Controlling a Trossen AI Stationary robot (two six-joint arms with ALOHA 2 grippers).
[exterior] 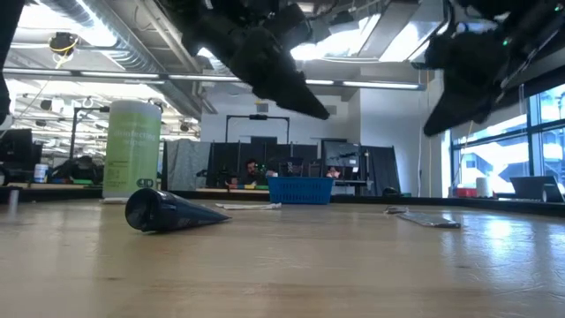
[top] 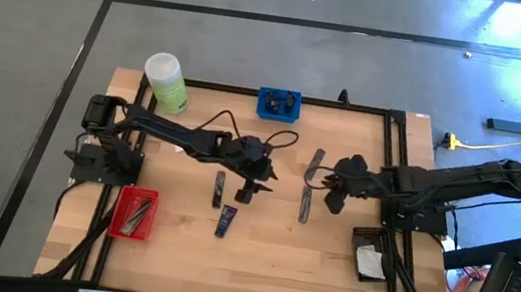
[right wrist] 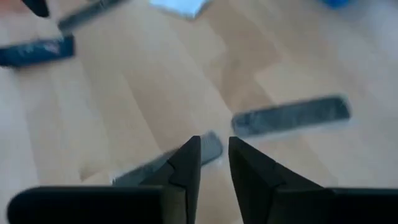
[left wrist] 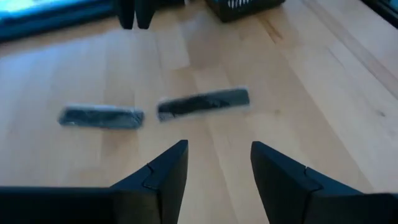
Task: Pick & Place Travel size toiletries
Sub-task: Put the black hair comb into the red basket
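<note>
Pale wood planks, framed by black rails, make up the table (top: 256,256), and the travel-size toiletries lie scattered across its middle. From above, two slim grey tubes (top: 313,163) lie nearly end to end just in front of the right gripper (top: 332,194), one higher and one lower; a third grey tube (top: 218,189) and a dark navy tube (top: 226,221) lie side by side below the left gripper (top: 253,187). A red tray (top: 120,220) near the left arm's base holds more slim grey pieces, a blue tray (top: 278,104) sits at the far edge, and a black tray (top: 366,243) with white sachets (top: 367,261) sits by the right arm's base. The light-green bottle (top: 166,83) with its white cap stands at the far left corner. The table-level view shows the dark navy tube lying on its side, glossy, with its point toward the blue tray, and both arms hanging above the wood without touching it. The left wrist view shows its fingers (left wrist: 163,177) spread well apart over bare wood, with two flat grey tubes beyond them. The right wrist view shows its fingers (right wrist: 186,163) drawn close with a narrow gap, tips just over the end of a grey tube (right wrist: 168,163), nothing clamped. Both arms reach inward from the table's sides, forearms low and roughly level.
</note>
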